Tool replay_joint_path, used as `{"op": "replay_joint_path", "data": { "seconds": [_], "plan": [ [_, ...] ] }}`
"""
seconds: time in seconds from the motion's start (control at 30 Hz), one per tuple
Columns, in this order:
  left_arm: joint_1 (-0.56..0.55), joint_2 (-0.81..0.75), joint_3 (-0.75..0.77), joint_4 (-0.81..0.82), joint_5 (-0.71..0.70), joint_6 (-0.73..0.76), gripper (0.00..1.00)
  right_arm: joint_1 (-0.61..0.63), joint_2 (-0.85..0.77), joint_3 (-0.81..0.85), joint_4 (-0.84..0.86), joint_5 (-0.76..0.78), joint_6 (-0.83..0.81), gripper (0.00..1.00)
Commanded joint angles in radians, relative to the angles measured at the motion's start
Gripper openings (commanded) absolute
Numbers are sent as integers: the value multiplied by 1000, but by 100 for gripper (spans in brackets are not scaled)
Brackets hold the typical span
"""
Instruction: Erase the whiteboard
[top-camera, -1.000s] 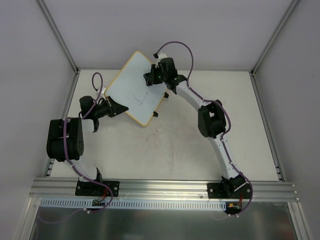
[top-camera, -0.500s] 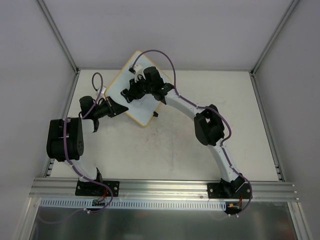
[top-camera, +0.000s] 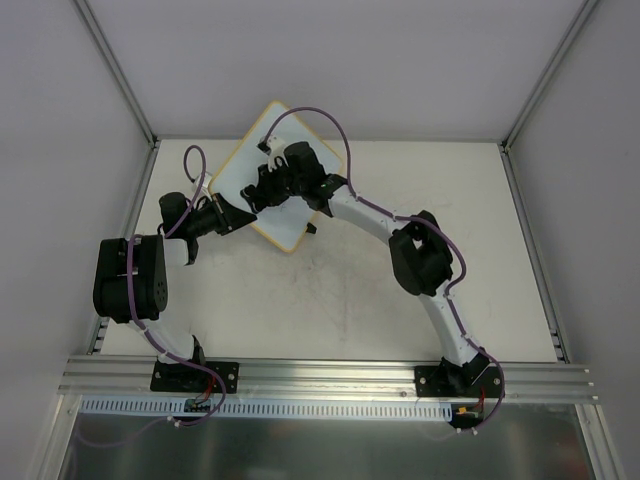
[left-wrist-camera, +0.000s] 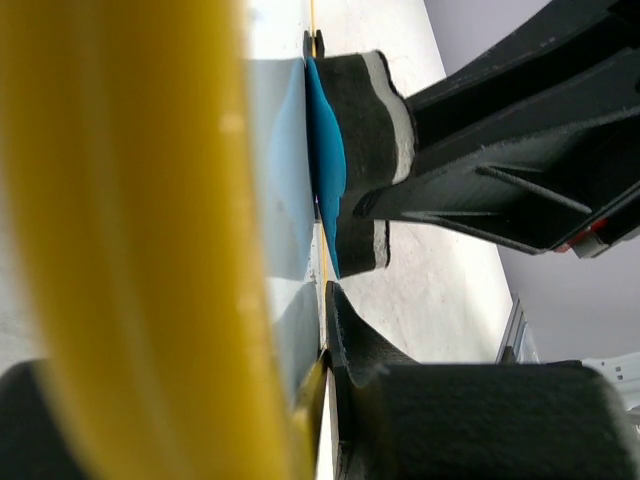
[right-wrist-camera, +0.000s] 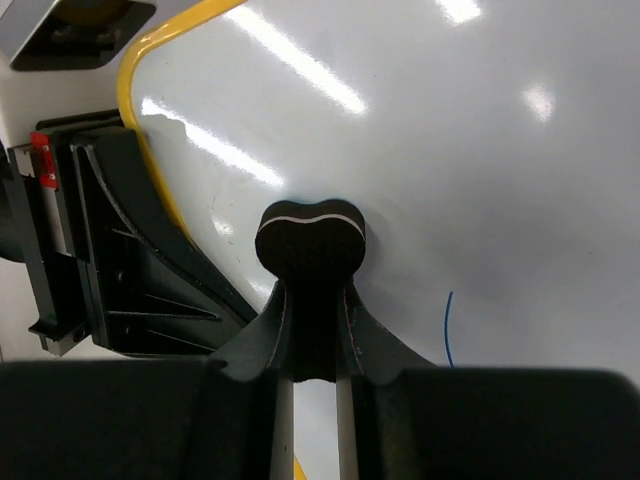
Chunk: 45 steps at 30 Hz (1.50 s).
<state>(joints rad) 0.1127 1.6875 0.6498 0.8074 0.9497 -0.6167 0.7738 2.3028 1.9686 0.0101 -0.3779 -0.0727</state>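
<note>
Whiteboard (top-camera: 240, 172), edge pinched in your left tool (top-camera: 243, 215), spreads toward 1 o'clock; your right tool (right-wrist-camera: 312, 300) pinches an eraser (right-wrist-camera: 311, 235) onto it.

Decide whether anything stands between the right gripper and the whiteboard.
Yes, an eraser does. The right gripper holds an eraser that is pressed directly on the whiteboard.

Quick headcount: one whiteboard (top-camera: 238, 172), one eraser (right-wrist-camera: 311, 240), one thin blue pen line (right-wrist-camera: 449, 328) on the board, one black clip foot (top-camera: 311, 228) that I can see, and two arms, left arm (top-camera: 130, 275) and right arm (top-camera: 425, 258), one gripper each, left gripper (top-camera: 238, 215) and right gripper (top-camera: 254, 193).
</note>
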Motion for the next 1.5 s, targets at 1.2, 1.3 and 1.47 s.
{"op": "replay_joint_path", "data": {
  "seconds": [1.2,1.3,1.47],
  "plan": [
    [-18,-5,-30,-14,52,67,0,-58,31,33,-118,111,62,0],
    [-18,-5,-30,-13,52,67,0,-18,11,35,-110,60,14,0],
    [-18,-3,-29,-13,50,66,0,38,-17,12,-110,17,-12,0]
  ]
}}
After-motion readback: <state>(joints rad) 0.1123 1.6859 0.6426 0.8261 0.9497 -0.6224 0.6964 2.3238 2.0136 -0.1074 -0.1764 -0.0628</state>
